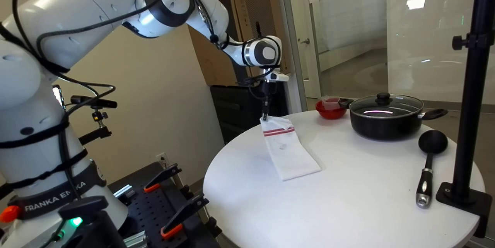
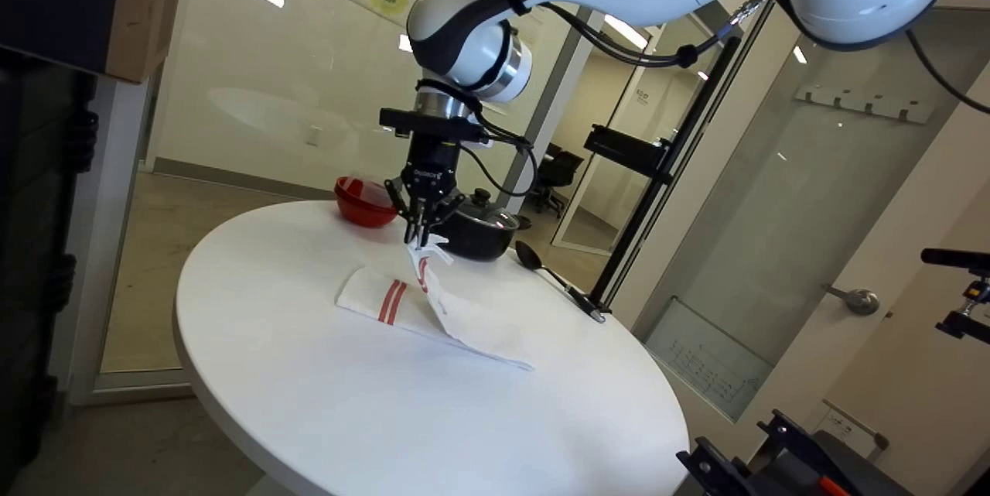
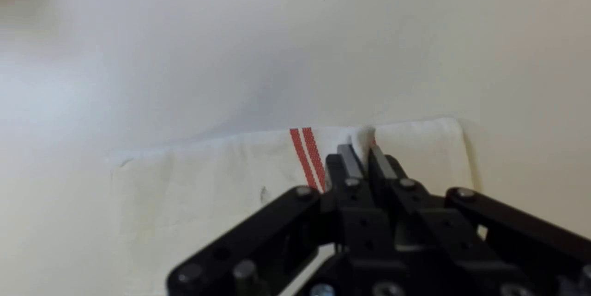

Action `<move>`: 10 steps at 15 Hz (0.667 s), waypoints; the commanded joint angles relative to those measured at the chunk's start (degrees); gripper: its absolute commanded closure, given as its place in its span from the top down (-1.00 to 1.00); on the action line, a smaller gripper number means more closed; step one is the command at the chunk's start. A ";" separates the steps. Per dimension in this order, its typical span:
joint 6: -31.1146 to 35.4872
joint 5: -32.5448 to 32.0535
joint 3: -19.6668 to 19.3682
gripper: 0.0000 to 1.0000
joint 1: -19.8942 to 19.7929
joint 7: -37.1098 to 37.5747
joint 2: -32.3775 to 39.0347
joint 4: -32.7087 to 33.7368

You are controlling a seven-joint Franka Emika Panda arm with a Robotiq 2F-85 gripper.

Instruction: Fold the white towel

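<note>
The white towel [image 1: 291, 153] with a pair of red stripes lies as a long strip on the white round table, also visible in an exterior view [image 2: 483, 324] and in the wrist view [image 3: 198, 185]. My gripper [image 1: 265, 117] points down and is shut on a pinched part of the towel. In an exterior view my gripper [image 2: 418, 239] holds this part raised above the table, with a striped flap hanging from the fingers. The rest of the towel lies on the table under it. In the wrist view a bit of cloth shows between the fingertips [image 3: 362, 150].
A red bowl [image 1: 330, 112] with a clear container in it stands at the table's edge. A black lidded pot [image 1: 386, 122] stands beside it. A black ladle [image 1: 427, 166] lies near a black stand [image 1: 466, 124] on the white table [image 1: 247, 197].
</note>
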 commanded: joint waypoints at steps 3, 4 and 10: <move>-15.69 -2.17 -1.33 -0.96 1.39 8.32 8.80 16.01; -18.91 -2.30 -1.63 -0.96 1.53 9.43 10.11 18.81; -21.40 -5.60 -1.87 -0.96 1.70 9.23 11.92 26.99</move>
